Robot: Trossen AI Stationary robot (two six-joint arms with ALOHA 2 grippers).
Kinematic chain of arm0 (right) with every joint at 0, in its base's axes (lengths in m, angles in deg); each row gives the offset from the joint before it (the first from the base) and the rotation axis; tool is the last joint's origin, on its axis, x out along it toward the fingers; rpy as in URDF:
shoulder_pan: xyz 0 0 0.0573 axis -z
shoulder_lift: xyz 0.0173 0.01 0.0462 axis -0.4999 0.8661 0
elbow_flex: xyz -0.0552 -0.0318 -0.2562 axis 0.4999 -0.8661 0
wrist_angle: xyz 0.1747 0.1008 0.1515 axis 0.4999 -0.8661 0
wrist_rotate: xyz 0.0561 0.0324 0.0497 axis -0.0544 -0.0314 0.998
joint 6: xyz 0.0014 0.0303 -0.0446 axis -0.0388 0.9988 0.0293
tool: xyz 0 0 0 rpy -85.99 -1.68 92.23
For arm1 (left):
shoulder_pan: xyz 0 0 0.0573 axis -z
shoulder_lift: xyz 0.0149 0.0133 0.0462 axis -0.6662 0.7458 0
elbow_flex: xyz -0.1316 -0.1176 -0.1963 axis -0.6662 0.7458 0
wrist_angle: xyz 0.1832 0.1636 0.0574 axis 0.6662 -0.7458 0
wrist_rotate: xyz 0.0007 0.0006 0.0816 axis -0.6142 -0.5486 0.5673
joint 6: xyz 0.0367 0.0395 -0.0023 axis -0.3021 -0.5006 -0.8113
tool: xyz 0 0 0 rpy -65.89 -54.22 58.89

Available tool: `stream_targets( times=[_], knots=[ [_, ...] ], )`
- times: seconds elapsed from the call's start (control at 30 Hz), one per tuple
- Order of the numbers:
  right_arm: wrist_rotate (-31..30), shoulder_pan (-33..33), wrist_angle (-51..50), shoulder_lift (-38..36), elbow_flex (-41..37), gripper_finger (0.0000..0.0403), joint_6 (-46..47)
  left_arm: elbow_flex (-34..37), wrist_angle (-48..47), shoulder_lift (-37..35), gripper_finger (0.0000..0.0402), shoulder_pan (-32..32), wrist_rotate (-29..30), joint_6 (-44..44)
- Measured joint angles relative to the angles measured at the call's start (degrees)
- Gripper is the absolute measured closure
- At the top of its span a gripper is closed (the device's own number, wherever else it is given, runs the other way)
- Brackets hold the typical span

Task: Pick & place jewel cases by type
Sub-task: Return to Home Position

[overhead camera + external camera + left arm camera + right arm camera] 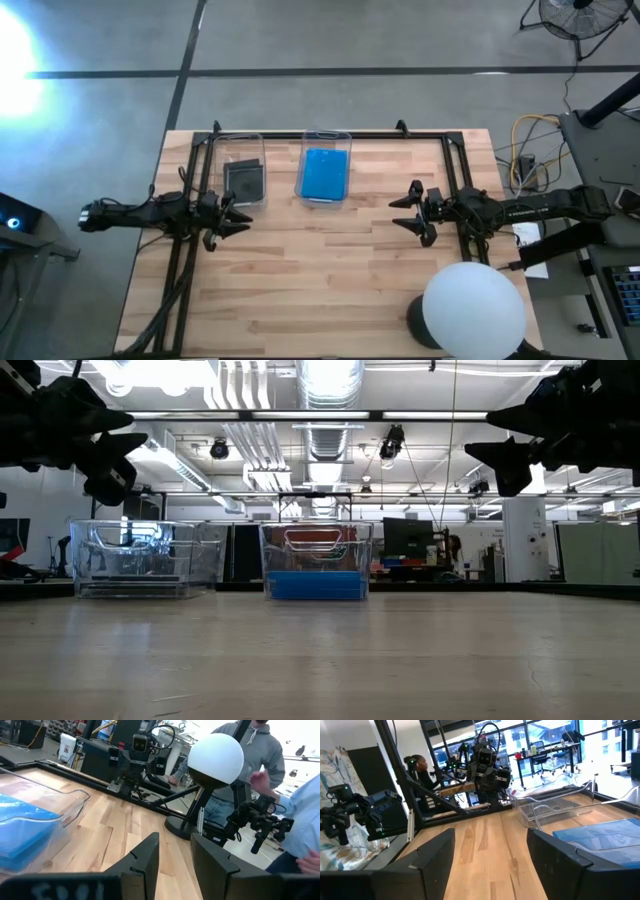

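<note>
A white globe on a dark stand rises closest to the overhead camera, at the near right corner of the wooden table. Beyond it, the right gripper hovers above the table's right side, pointing toward the centre. Its fingers are spread wide and hold nothing. Opposite it, the left gripper hangs over the left side and faces inward, its fingers parted with a narrower gap, also empty. The two grippers are well apart, with bare wood between them.

At the far edge stand two clear plastic bins side by side. The right clear bin holds the blue jewel cases, lying flat in a stack on its floor. The left clear bin holds the dark jewel cases, also lying flat. How many lie in either stack cannot be told. No case lies on the open tabletop.

In the left wrist view a person in a grey hooded top stands behind the globe, off the table.
</note>
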Motion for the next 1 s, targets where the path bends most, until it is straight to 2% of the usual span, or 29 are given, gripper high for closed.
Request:
stream_targets(
  times=[1.0],
  knots=[
    [0.0,0.0,0.0,0.0,0.0,0.0156,0.0,0.0,0.0,0.0,0.0307,0.0,-0.1,0.0]
  ],
)
